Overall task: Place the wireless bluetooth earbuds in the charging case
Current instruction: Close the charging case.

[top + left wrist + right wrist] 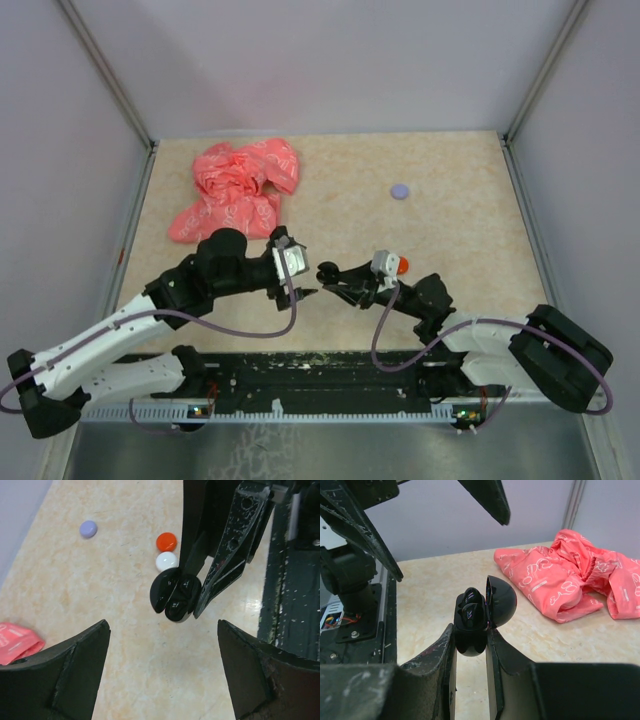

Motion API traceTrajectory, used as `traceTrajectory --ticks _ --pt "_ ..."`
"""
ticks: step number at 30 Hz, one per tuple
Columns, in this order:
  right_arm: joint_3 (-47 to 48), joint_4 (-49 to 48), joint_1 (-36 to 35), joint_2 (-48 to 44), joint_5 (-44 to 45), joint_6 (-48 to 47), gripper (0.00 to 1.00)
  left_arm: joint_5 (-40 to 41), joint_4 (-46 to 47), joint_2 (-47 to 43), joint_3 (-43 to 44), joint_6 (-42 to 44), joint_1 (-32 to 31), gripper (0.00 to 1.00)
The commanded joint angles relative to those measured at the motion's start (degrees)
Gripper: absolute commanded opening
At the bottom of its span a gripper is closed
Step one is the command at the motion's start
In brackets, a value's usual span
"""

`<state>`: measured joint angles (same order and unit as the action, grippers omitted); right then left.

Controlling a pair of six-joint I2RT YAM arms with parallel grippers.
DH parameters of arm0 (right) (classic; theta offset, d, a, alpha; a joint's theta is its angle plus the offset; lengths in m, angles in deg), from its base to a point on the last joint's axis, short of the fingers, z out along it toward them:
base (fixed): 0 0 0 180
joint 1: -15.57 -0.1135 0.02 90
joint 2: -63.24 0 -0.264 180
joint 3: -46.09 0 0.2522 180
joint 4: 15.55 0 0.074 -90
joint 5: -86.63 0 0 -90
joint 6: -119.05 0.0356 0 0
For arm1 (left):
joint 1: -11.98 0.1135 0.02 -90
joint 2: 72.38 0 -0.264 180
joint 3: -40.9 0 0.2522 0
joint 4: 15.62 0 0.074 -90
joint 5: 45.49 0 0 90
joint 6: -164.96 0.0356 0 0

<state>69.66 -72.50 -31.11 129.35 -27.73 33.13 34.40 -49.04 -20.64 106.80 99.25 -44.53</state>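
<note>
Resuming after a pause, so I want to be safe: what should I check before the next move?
1. Charging case held between the fingers of the right gripper: ok.
2. Lid open: ok.
3. Left gripper open and empty: ok.
4. Left gripper apart from the charging case: ok.
5. Black earbuds in the wells: two seem to be in place; whether they are fully seated, cannot tell.

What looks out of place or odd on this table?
The crumpled pink plastic bag at the table's far left looks out of place, unrelated to the task. The black charging case sits lid-open in the right gripper; nothing seems spilled or damaged.
</note>
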Motion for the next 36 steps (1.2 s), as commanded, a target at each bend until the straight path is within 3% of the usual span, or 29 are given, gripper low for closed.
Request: traceTrajectory --ticks 1,10,21,31,36 --pt "1.64 -4.34 0.53 -0.48 -4.89 -1.7 0.0 -14.71 5.84 1.74 -1.16 -5.96 3.3 0.94" --pt "3.82 -7.17 0.49 1.86 -7.26 -2.18 0.0 -30.16 9.64 6.76 -1.73 -9.93 11.85 0.96" --pt "5.53 -6.09 0.53 4.32 -5.01 -2.24 0.0 -41.94 8.97 10.07 -2.21 -9.14 13.53 0.91" --pt "5.11 -4.96 3.55 5.69 -2.47 3.28 0.0 -43.88 9.11 7.32 -3.51 -8.57 13.84 0.86" --pt "4.71 -0.36 5.19 5.01 -1.75 8.14 0.0 -36.8 10.61 5.37 -4.23 -10.33 14.3 0.88"
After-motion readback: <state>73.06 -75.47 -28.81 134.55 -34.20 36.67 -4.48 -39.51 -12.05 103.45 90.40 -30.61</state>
